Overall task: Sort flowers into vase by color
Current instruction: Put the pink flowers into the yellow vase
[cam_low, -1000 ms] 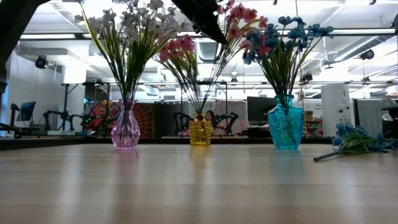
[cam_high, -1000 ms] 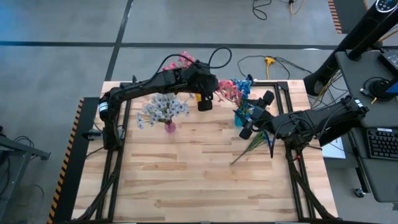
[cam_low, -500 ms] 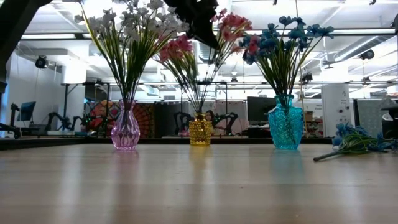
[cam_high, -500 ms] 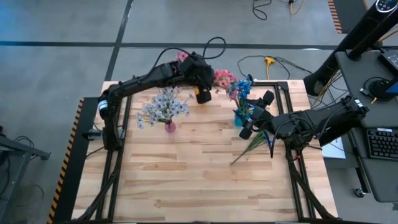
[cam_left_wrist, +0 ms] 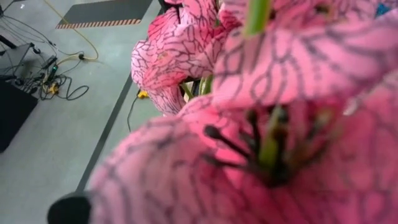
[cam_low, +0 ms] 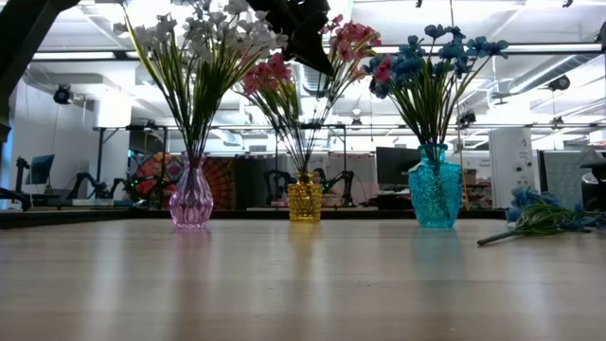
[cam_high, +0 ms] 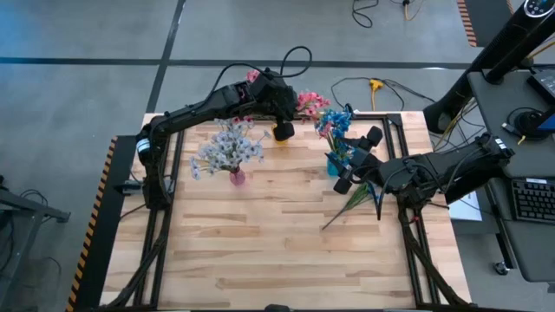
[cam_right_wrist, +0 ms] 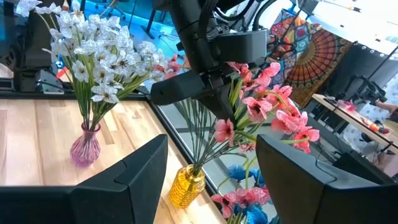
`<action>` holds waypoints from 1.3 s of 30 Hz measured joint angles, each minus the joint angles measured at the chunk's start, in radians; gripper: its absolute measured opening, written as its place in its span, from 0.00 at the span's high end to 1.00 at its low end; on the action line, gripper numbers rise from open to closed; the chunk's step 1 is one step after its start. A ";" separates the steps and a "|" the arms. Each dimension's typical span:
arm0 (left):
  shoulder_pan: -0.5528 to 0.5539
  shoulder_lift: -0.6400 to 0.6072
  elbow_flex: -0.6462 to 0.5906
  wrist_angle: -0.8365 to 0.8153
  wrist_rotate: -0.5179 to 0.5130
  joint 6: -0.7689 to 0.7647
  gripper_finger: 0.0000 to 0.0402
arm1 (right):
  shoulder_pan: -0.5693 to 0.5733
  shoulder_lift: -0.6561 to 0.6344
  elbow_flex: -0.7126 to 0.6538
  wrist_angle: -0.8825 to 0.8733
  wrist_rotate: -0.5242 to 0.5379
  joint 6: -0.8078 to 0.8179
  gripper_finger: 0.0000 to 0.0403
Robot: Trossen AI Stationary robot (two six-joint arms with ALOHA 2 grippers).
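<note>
- Where are the flowers?
- Pink flowers (cam_low: 355,38) far, over the yellow vase (cam_low: 305,198). Left pincer (cam_right_wrist: 205,87): I cannot tell its grip. Right pincer (cam_right_wrist: 205,177) apart.
- Hold how?
- By the stem; light, bendy.

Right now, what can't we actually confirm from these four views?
- Left gripper: fingers buried in the pink flowers; the left wrist view is filled by petals, so grip state is unreadable.
- Yellow vase: in the high view the left arm covers it.
- Blue vase: cut off by an edge in the right wrist view.
- Loose blue sprig: high view, partly under the right gripper.
</note>
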 joint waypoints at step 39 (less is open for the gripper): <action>0.024 -0.265 -0.385 0.357 0.082 -0.071 1.00 | 0.000 0.000 0.000 -0.043 0.000 0.038 0.41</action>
